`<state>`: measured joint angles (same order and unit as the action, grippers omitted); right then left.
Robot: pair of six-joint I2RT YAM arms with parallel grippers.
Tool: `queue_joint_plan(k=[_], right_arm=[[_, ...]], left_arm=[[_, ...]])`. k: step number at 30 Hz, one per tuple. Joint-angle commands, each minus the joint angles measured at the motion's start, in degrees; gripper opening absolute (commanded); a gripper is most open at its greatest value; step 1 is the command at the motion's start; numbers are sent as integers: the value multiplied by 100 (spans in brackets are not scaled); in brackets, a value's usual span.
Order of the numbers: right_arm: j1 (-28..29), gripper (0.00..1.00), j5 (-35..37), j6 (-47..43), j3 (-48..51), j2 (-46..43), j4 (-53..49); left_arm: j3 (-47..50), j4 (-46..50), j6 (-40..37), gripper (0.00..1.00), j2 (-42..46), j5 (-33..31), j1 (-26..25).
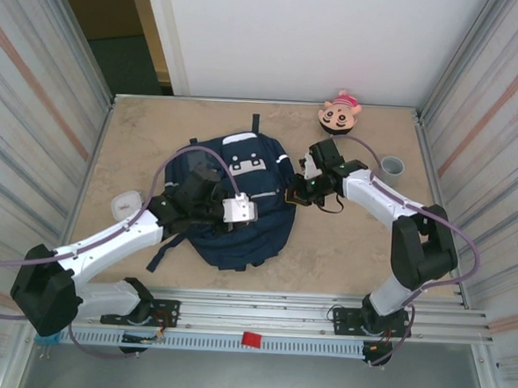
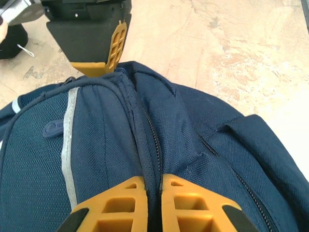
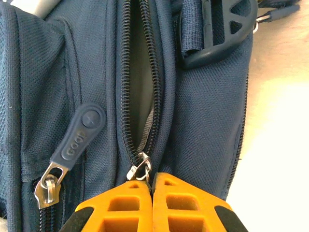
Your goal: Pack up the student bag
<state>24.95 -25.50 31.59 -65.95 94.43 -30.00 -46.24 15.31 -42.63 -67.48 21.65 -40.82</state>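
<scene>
The backpack (image 1: pixel 255 233) is laid flat near the middle of the desk (image 1: pixel 148 130), with its front turned up and its white patches toward the far side. It is reached by the left arm (image 1: pixel 107 237) from the near left and by the right arm (image 1: pixel 373 194) from the right.

In the left wrist view, the left jaws are seen clenched on a raised ridge of the backpack's navy fabric beside a zip line. The cloth is pinched between the two orange fingers (image 2: pixel 123 203). A grey stripe (image 2: pixel 69 145) is seen running along the fabric to their left.

In the right wrist view, the right jaws are pressed together on the metal zip pull (image 3: pixel 140 169) of a partly opened zip (image 3: pixel 140 72), through which grey lining is shown. A second pull with a blue rubber tab (image 3: pixel 77 135) is hung on a closed zip to the left. A dark plastic buckle (image 3: pixel 217 29) is held on a strap at the upper right.

Beyond the backpack, a cartoon-face toy (image 1: pixel 340 114) is set at the far edge of the desk. A grey cup (image 1: pixel 392 170) is placed near the right wall, and a small white object (image 1: pixel 126 205) lies near the left edge, just beside the left arm.
</scene>
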Motion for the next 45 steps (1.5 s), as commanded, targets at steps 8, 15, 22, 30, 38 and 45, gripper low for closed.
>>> queue_joint_plan(k=[8,15,22,30,38,45], right_arm=[[-712,0,1235,-91,-161,230,1422],[-651,42,1167,-111,500,-990,1270],[-608,54,1084,70,1442,-2407,1023],[-248,61,1220,692,2263,-3416,1051],[156,63,1830,1063,2777,-4206,1347],[459,74,2158,1276,2914,-4408,1743]], left_arm=[[222,850,-373,5,956,1512,-117],[218,243,348,4,965,1750,417],[156,202,388,5,1033,2224,910],[-96,-133,1078,5,967,1260,933],[-2472,773,1293,2,234,839,1777],[-3959,842,928,1,-635,604,2176]])
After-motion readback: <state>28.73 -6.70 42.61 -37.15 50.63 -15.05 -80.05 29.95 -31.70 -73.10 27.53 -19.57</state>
